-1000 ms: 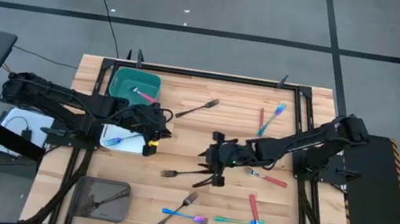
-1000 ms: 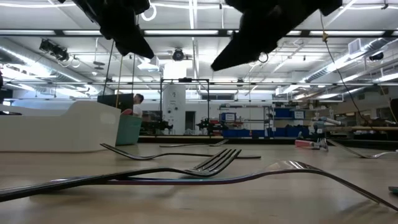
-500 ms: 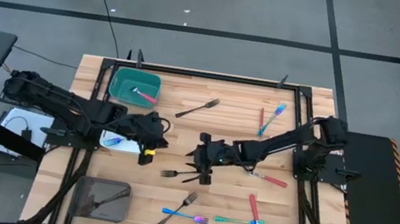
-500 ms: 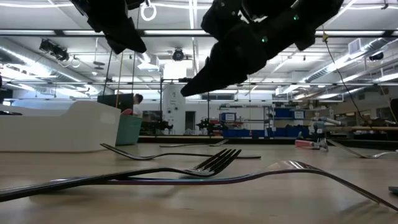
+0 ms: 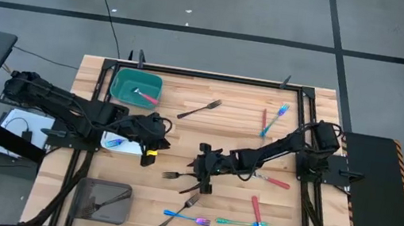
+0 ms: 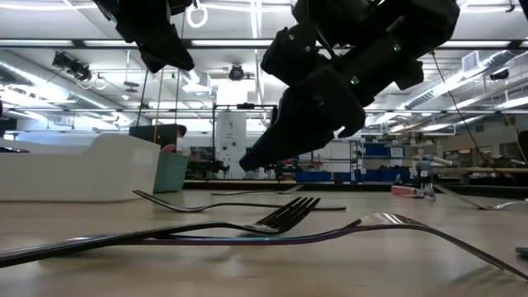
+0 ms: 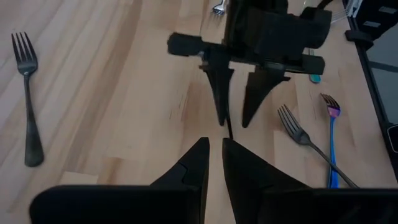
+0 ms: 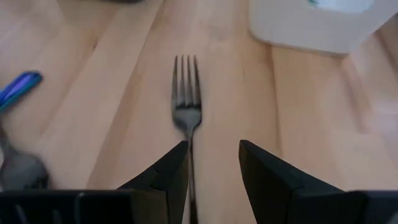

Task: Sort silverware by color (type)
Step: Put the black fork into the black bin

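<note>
A dark fork [image 5: 175,175] lies flat on the wooden table, tines toward the left edge. My right gripper [image 8: 213,152] is open low over it, pointing along it; the fork's handle [image 8: 190,163] runs back between the fingers, close by one of them, and I see no touch. The same gripper shows in the high view [image 5: 201,171] and hangs just above the table in the low view [image 6: 252,161]. My left gripper [image 7: 214,146] hovers by the white tray [image 5: 112,133], its fingers a narrow gap apart with nothing between them.
Along the left side stand a teal tray [image 5: 122,83] with a red-handled piece, the white tray with an iridescent fork, and a grey tray [image 5: 86,192] with a dark fork. Other forks lie scattered: dark [image 5: 200,109], red [image 5: 255,211], iridescent [image 5: 185,217].
My right gripper has come down toward the table and gone toward the left edge, ending low over the dark fork's handle. It has stayed open. The fork has not moved.
</note>
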Available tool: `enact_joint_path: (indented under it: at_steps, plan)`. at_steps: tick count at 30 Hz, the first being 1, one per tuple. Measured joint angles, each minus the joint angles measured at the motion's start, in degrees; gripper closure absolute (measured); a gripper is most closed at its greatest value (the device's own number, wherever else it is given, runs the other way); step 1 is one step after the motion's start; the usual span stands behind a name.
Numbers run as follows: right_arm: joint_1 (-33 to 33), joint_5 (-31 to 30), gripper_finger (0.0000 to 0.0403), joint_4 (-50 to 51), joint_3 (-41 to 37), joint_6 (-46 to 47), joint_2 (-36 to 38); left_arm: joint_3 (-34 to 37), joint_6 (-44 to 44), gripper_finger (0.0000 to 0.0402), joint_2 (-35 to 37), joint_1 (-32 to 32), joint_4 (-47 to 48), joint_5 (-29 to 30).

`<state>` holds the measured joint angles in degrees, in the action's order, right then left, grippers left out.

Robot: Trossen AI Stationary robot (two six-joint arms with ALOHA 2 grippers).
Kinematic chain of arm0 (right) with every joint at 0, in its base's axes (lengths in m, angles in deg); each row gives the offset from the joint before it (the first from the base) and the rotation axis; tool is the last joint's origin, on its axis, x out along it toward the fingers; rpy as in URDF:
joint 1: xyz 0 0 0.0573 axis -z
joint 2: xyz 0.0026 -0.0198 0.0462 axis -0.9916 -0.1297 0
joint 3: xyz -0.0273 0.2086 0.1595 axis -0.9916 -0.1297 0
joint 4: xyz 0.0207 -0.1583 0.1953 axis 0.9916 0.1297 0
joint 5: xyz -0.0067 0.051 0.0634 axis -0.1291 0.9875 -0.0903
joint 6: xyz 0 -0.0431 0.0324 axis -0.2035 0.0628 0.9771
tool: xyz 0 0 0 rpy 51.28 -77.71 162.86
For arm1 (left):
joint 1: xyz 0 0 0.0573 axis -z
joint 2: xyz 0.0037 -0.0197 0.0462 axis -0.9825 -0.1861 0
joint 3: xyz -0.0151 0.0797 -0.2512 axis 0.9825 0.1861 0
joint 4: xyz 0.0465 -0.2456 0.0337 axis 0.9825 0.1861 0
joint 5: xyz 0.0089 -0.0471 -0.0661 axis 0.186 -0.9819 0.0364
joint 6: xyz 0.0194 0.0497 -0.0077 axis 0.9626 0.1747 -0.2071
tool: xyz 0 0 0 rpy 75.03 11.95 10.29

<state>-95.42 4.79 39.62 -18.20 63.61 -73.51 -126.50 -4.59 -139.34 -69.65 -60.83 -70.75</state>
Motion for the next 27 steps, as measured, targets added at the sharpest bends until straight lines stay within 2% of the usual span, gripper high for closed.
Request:
enact_joint_path:
  at_steps: [12,27]
  plan:
    - [-0.46,4.06,0.0254,-2.79,0.03,0.69,-3.76,0.0,0.52,0.0347,0.0,-0.09,-2.45,0.57]
    - [1.89,4.96,0.0254,-4.38,0.01,0.22,-3.65,0.0,2.21,0.0347,-0.35,-0.13,-4.01,0.61]
